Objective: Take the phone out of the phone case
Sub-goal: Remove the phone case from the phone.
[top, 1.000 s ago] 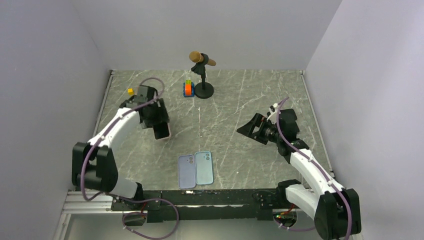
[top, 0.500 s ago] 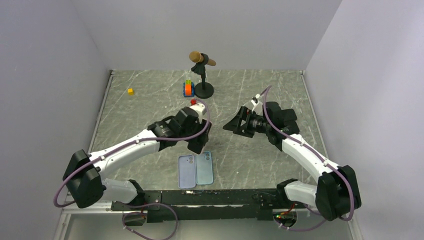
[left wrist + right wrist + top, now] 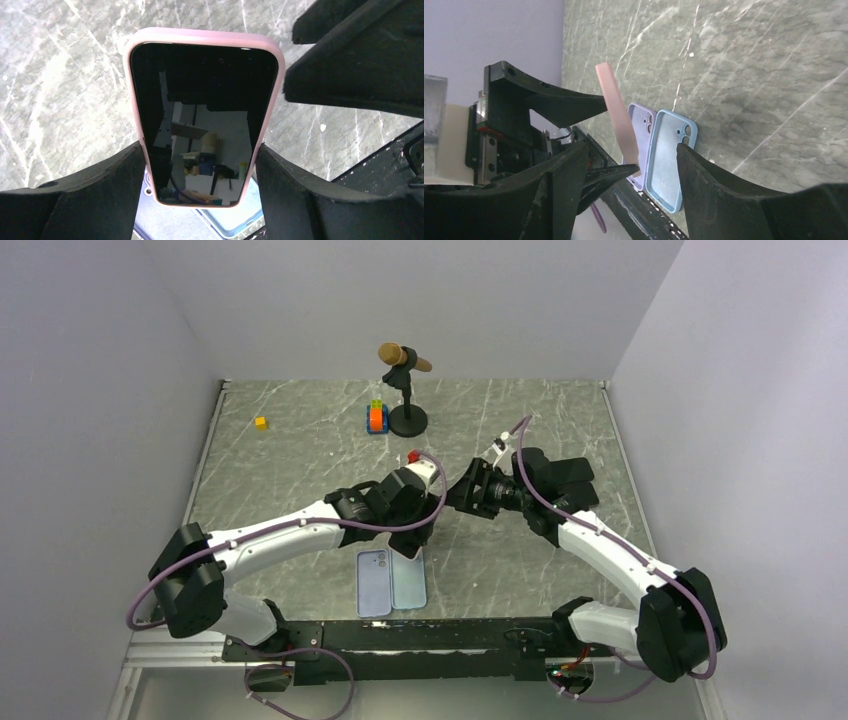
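Ok so the left gripper [image 3: 200, 150] is clamping the phone case [image 3: 205, 37], the pink one, w/ the phone [image 3: 202, 100] sitting inside it. The jaws are pinching both long edges near one end, so they're standing about a phone's width apart and closed firmly on it. The long axis is running straight out from the L wrist and the free end is sticking out away from it. The dark screen is facing the L wrist cam. It's hanging in the air mid-bench, over the far ends of two empty cases lying flat side by side on the bench [image 3: 749, 75]: the purple case [image 3: 639, 125] and the blue case [image 3: 671, 160], both inner side up, touching or nearly so.

From the R wrist cam the pink case is showing edge-on, just a thin strip, tilted rather than flat. Can't tell exactly how steep tbh.

The right gripper [image 3: 631, 150] is facing it from the other side. Its jaws are standing well apart and gripping nothing. The phone is lining up w/ the gap between them, out past the tips. In the L wrist cam one R finger is sitting just beside the free end's corner. Touching or not, can't tell.
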Robot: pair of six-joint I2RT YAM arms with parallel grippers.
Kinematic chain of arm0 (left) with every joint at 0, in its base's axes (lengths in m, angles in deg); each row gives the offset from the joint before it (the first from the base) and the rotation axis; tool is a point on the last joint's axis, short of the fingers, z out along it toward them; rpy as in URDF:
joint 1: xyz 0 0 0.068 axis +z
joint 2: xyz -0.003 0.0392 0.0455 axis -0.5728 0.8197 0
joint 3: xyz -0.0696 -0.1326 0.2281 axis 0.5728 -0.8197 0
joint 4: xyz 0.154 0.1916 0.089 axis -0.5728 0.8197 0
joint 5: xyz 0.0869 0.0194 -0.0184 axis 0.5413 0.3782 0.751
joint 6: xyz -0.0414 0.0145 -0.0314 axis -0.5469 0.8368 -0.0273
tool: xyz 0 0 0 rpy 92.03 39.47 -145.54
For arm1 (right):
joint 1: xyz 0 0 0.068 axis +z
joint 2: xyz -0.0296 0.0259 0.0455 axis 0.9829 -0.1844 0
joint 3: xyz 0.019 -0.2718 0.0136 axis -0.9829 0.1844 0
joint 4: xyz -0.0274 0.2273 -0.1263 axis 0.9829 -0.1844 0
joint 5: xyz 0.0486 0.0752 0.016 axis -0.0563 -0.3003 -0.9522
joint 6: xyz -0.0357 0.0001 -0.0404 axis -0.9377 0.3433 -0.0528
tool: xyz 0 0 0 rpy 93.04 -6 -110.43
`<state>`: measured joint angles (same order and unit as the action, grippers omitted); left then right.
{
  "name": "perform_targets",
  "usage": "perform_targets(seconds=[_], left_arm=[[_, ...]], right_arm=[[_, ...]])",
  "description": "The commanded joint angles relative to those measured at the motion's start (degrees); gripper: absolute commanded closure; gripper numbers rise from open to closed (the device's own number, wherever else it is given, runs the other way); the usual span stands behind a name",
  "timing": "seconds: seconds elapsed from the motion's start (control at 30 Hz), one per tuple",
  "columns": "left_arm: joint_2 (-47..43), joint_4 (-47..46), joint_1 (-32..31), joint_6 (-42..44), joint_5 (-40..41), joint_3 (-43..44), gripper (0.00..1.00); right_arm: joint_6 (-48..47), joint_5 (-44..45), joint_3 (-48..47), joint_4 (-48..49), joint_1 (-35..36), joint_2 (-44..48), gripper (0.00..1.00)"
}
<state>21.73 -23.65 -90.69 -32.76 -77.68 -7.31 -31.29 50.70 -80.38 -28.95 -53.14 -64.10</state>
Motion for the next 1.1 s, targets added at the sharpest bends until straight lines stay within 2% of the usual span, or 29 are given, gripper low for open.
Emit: perform_targets(seconds=[0.0, 0.07, 0.17, 0.3, 0.47, 0.67, 0.83, 0.9, 1.0, 1.03, 1.07], left_arm=[[-0.7, 0.9, 0.2, -5.4, 6.4, 5.3, 1.00], [-1.1, 5.4, 1.5, -11.4, 8.6, 7.2, 1.00], [-2.5, 11.1, 4.8, -20.6, 7.6, 9.0, 1.00], [-6.1, 10.9, 8.4, -29.0, 5.0, 6.9, 1.00], [-10.2, 9.5, 9.9, -34.3, 4.1, 4.8, 1.00], [-10.8, 8.4, 10.1, -35.1, 1.3, 4.9, 1.00], [-10.3, 7.4, 10.1, -35.8, -1.9, 4.6, 1.00], [-10.7, 6.6, 10.1, -36.1, -2.9, 4.2, 1.00], [-11.8, 4.4, 10.1, -35.6, -4.0, 3.2, 1.00], [-12.2, 3.8, 10.2, -35.1, -4.4, 3.1, 1.00], [-12.5, 3.0, 10.4, -34.0, -4.9, 2.9, 0.92]], right_arm=[[0.2, 6.2, 0.9, 0.9, 0.2, 3.8, 0.29], [0.4, 7.4, 2.7, 2.5, 0.3, 6.4, 0.25], [-0.2, 5.8, 3.7, 5.5, 1.0, 6.5, 0.24], [-1.2, 2.6, 3.2, 9.5, 4.8, 4.0, 0.24], [-2.2, 3.2, 1.7, 12.9, 11.2, 0.7, 0.28], [-2.3, 5.1, -0.3, 15.8, 16.3, -4.2, 0.31], [-2.5, 6.6, -1.8, 16.1, 17.6, -6.8, 0.41], [-2.6, 7.4, -2.2, 15.3, 17.7, -7.5, 0.49], [-2.3, 7.0, -1.9, 15.9, 17.6, -7.8, 0.65], [-2.1, 6.2, -1.5, 16.9, 17.6, -7.6, 0.73], [-1.6, 5.6, -0.9, 18.0, 17.6, -7.3, 0.84]])
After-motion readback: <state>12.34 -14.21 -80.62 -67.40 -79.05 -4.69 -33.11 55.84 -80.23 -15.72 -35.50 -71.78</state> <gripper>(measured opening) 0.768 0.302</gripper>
